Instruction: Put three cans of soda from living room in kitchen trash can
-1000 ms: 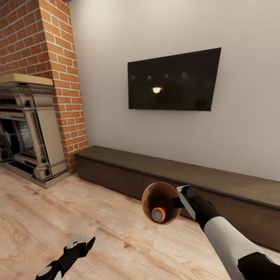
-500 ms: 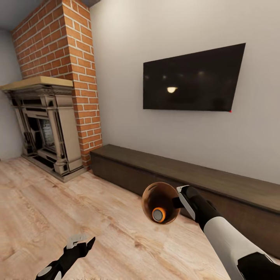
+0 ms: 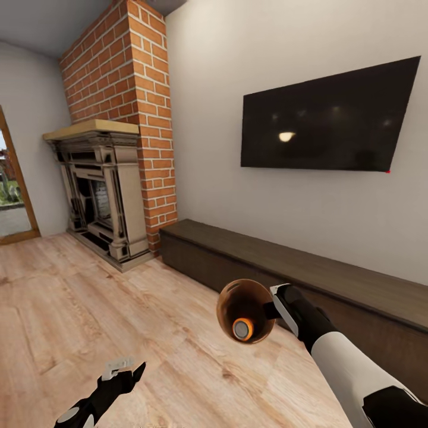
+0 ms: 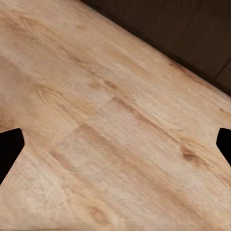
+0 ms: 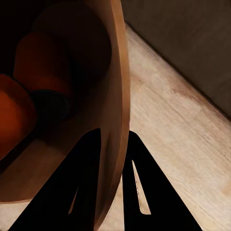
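The right tool (image 3: 274, 309) is pinching the rim of the tash can (image 3: 245, 310), an orange soda can (image 3: 242, 328) lying inside, while the left tool (image 3: 122, 370) is hanging spread wide above the floor (image 3: 89, 309).

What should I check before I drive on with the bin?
1. Right gripper grip on the trash can: ok, the fingers pinch its rim wall, one inside and one outside.
2. Cargo: an orange soda can lies inside the bin; the count of cans is cannot tell.
3. Bin tilt: not ok, its mouth faces the head camera rather than upward, so the can may slide out.
4. Left gripper: ok, open and holding nothing above the wood floor.
5. Clearance: ok for now, but the low dark cabinet is close on the right side.
6. Kitchen route: cannot tell; ahead are the brick fireplace and wall TV.
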`<state>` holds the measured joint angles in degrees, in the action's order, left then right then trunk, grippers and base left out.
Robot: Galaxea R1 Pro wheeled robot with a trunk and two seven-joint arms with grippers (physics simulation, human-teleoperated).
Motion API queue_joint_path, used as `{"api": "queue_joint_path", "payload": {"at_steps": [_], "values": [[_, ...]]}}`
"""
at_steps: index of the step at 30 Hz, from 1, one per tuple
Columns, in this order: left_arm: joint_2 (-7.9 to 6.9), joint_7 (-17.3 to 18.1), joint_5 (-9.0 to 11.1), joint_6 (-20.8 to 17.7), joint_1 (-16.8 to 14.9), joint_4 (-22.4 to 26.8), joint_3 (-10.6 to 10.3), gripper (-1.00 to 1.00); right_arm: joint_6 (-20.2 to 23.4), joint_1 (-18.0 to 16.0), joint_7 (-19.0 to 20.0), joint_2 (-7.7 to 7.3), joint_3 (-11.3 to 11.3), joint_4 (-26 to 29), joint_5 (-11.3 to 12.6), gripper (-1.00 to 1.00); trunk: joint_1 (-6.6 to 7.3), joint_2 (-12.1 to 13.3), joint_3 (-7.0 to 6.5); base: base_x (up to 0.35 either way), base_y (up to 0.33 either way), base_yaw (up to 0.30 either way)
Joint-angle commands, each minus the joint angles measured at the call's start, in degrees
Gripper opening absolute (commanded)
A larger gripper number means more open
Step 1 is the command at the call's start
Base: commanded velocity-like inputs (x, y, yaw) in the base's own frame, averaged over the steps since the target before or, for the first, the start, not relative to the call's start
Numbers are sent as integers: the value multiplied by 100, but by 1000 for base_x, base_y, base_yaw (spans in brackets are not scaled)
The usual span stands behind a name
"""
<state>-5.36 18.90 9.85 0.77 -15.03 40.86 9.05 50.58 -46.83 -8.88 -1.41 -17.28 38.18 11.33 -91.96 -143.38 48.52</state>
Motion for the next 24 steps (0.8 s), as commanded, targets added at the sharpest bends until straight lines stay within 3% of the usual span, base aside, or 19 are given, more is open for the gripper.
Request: {"api": "queue_joint_path", "payload": {"at_steps": [1, 24], "values": [[0, 0, 0, -1, 0, -2, 0, 100, -4, -3, 17, 3, 5, 6, -8, -100, 1, -1, -1, 0, 0, 241], [5, 0, 0, 2, 0, -8, 1, 100, -11, -2, 14, 9, -4, 5, -8, -100, 1, -1, -1, 0, 0, 241]]}}
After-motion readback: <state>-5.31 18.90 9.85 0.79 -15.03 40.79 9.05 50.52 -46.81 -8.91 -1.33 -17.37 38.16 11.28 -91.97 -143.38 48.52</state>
